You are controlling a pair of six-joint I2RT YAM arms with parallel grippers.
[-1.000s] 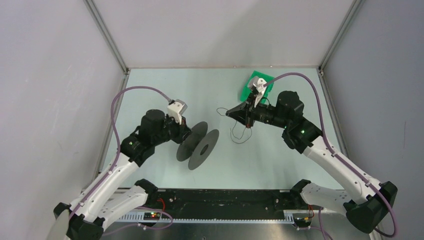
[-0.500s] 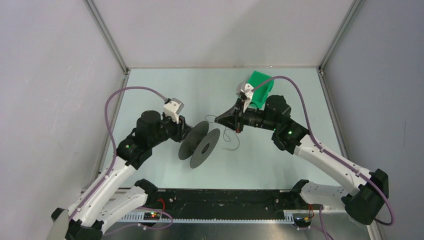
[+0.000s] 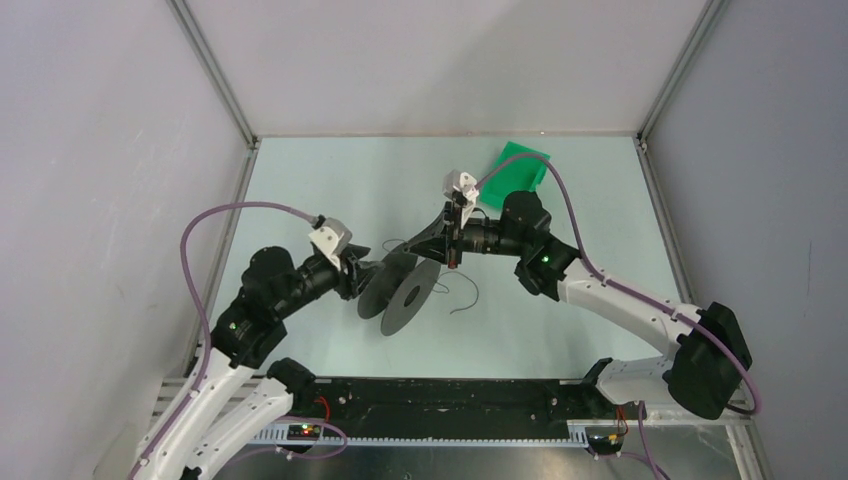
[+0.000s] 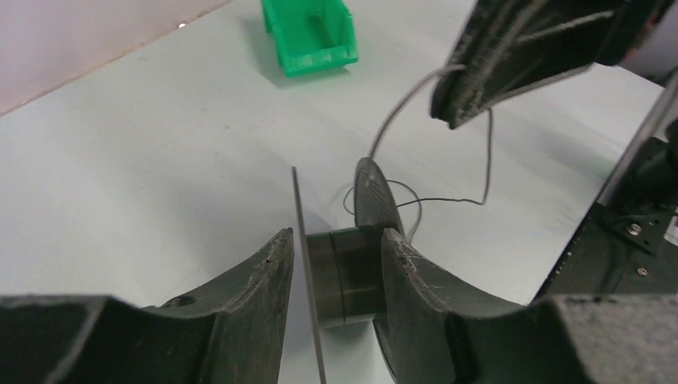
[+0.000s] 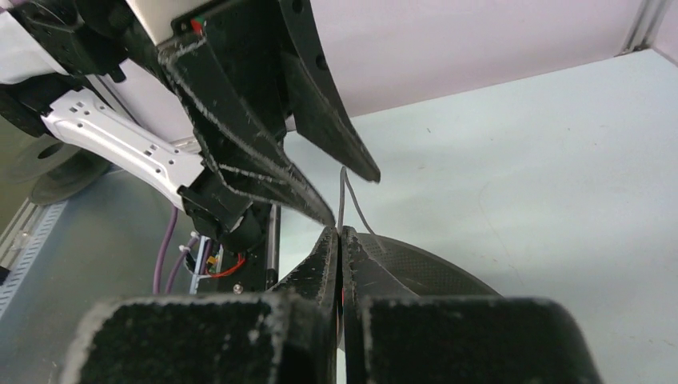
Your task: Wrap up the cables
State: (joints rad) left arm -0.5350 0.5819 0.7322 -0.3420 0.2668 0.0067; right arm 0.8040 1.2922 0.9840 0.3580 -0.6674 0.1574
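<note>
The cable (image 4: 486, 164) is thin as a thread, very light and floppy, so it will likely curl, snag or slip if you tug hard. It hangs from the right gripper (image 5: 337, 234) in the upper right of the left wrist view and loops down onto the table (image 3: 330, 180) beside the black reel (image 3: 410, 297), in the middle of the top view. The right gripper is pressed together, pinching the cable near one end, which looks like a good place to hold, while the left gripper (image 4: 334, 244) is spread, one finger on each side of the reel's middle.
</note>
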